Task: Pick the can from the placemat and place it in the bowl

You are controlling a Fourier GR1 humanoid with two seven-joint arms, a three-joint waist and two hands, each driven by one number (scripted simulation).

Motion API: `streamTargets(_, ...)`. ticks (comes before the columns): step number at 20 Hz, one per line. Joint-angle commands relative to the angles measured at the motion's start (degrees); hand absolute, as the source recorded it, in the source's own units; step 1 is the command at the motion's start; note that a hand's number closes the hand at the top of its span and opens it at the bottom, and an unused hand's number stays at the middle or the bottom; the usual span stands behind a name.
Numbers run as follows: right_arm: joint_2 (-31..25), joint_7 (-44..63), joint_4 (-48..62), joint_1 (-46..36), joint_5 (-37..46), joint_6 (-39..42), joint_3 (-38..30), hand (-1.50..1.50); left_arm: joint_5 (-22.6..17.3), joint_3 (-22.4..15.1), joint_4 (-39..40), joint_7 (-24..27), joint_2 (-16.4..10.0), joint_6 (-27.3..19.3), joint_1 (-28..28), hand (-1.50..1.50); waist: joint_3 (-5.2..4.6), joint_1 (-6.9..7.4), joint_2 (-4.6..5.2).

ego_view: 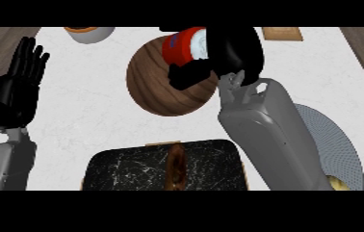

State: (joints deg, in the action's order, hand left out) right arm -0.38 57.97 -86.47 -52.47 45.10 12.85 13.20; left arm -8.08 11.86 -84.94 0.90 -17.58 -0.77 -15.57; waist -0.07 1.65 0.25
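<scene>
A red can (183, 45) with a white end and a blue mark is held over the far rim of the brown wooden bowl (162, 86). My right hand (229, 53) is shut on the can, its fingers curled round it and covering its right side. The can lies tilted on its side in the hand. The grey woven placemat (334, 142) lies at the right, partly hidden by my right forearm. My left hand (21, 84) rests open at the left edge, fingers up.
A black marbled box (135, 168) with a wooden piece on it sits at the near middle. A white cup with orange contents (91, 33) stands at the far left. A tan flat item (282, 33) lies at the far right. A yellowish thing (338, 183) sits on the placemat's near edge.
</scene>
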Motion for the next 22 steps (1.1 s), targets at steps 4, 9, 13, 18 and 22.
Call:
streamTargets(4,0.37,0.34,20.85,-4.59,-1.26,-15.65,6.47,1.50,0.88,-0.98,-1.12,0.45,1.20,-0.18,1.70,0.00,0.02,0.37,0.08)
streamTargets(9,0.37,2.39,30.56,-4.42,-2.33,-21.84,9.32,1.50,1.87,-1.18,2.49,1.90,2.95,-2.06,-1.23,0.00,0.01,0.00,0.25)
streamTargets(13,0.37,0.22,37.03,-4.92,-6.73,-31.56,6.67,-1.50,0.01,-0.16,1.89,2.57,0.89,1.39,-0.11,0.00,0.02,1.07,0.52)
streamTargets(18,0.37,-9.61,38.92,-1.59,-15.11,-44.44,7.42,-1.50,1.13,-0.44,3.92,1.39,0.51,0.50,-3.03,0.00,0.10,1.81,0.91)
streamTargets(22,0.38,-16.69,39.92,-2.57,-15.40,-53.24,6.31,-1.50,-0.31,0.21,1.17,-0.86,0.12,0.97,-1.74,0.00,0.11,1.26,0.40)
